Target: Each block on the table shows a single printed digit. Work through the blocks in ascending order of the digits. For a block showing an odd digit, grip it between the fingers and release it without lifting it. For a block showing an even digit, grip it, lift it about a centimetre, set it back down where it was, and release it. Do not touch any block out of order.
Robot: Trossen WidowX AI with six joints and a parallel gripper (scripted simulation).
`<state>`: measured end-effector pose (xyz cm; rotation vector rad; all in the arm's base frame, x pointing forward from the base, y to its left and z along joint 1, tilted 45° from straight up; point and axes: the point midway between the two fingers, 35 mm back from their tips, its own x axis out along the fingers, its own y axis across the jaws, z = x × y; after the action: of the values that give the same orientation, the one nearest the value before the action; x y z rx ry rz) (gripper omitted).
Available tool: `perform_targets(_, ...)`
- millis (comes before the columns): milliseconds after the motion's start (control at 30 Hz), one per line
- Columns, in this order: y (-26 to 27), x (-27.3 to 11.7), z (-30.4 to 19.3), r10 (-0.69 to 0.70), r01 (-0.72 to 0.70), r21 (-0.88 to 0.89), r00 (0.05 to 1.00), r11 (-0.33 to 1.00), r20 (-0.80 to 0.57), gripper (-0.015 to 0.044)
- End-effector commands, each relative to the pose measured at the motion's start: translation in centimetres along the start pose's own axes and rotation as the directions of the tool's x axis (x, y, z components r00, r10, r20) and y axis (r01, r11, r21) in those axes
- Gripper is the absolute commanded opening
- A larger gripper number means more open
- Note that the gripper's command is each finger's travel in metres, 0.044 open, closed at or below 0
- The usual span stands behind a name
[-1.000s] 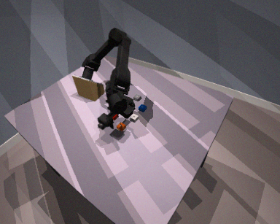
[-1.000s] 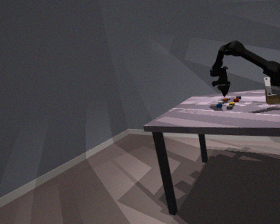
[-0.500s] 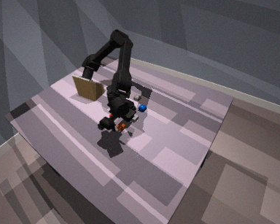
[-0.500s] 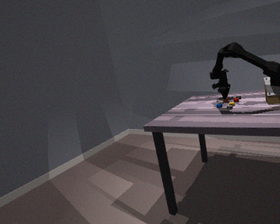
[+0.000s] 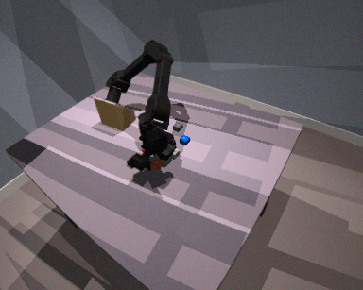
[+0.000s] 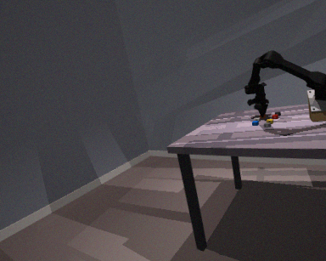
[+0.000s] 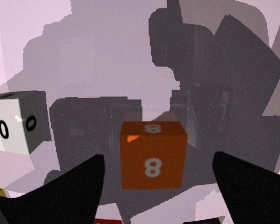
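From where I stand, the arm is bent down over the table (image 5: 200,226) (image 6: 244,144), and the gripper (image 5: 154,159) (image 6: 262,115) (image 7: 160,161) has its fingers parted, clasping nothing. The orange block (image 5: 156,164) (image 7: 152,160), an 8 on it, sits on the table in the gap ahead of the fingertips, with space to either side in the wrist view. A pale block (image 5: 176,153) (image 7: 15,122) marked 0 is out beyond the left-hand finger of that view. A red block (image 5: 144,150) (image 6: 275,116) (image 7: 108,221) and a dark block (image 6: 278,113) (image 7: 201,221) peek in between the fingers along its bottom edge. The blue block (image 5: 184,140) (image 6: 255,122) lies clear of the fingers, near a grey block (image 5: 178,127) (image 6: 267,125).
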<state>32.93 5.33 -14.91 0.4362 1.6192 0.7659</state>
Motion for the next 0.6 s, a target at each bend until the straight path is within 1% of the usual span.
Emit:
perform_targets(0,-0.02,0.07,-0.01,0.003,-0.003,0.007,1.0,1.0,0.002,0.0138)
perform_targets(33,-0.02,0.07,-0.01,0.003,-0.003,0.007,1.0,1.0,0.002,0.012)
perform_targets(567,-0.02,0.07,-0.01,0.003,-0.003,0.007,1.0,1.0,0.002,0.012)
